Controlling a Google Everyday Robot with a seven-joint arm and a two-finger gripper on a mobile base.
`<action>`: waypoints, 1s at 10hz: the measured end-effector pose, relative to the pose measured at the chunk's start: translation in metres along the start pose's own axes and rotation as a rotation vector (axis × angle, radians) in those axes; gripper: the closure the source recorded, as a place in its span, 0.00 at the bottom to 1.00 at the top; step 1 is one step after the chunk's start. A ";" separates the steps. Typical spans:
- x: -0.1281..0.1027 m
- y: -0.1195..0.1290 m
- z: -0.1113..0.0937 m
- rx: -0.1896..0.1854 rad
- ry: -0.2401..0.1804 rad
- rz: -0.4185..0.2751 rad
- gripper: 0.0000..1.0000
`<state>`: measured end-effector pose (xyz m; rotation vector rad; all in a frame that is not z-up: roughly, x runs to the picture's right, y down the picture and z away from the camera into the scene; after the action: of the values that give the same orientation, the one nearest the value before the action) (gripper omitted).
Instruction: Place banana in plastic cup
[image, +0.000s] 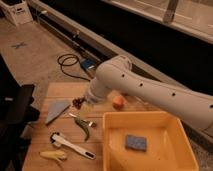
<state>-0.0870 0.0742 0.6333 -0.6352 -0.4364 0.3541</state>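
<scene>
We note the small stubby pale-yellow toy banana (53, 155) lying at the wooden table's (62, 91) near-left corner, just beside a white-handled utensil (71, 147) and well apart from the gripper (90, 103), which hangs high above mid-table; we cannot tell its grip state.

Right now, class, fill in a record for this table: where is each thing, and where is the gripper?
banana: lying at the front left of the table, nothing touching it
utensil: white-handled, just behind the banana
pepper: green, left of the tub
tub: yellow, holds a blue sponge
orange: behind the tub, next to the arm
cup: not visible
gripper: high over the back of the table by the grapes, far from the banana
</scene>
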 end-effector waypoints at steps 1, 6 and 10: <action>0.001 0.000 0.000 0.001 0.000 0.002 0.29; -0.007 0.000 0.009 -0.012 0.054 -0.047 0.29; -0.032 0.024 0.063 -0.075 0.167 -0.132 0.29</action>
<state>-0.1498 0.1089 0.6549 -0.6991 -0.3312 0.1579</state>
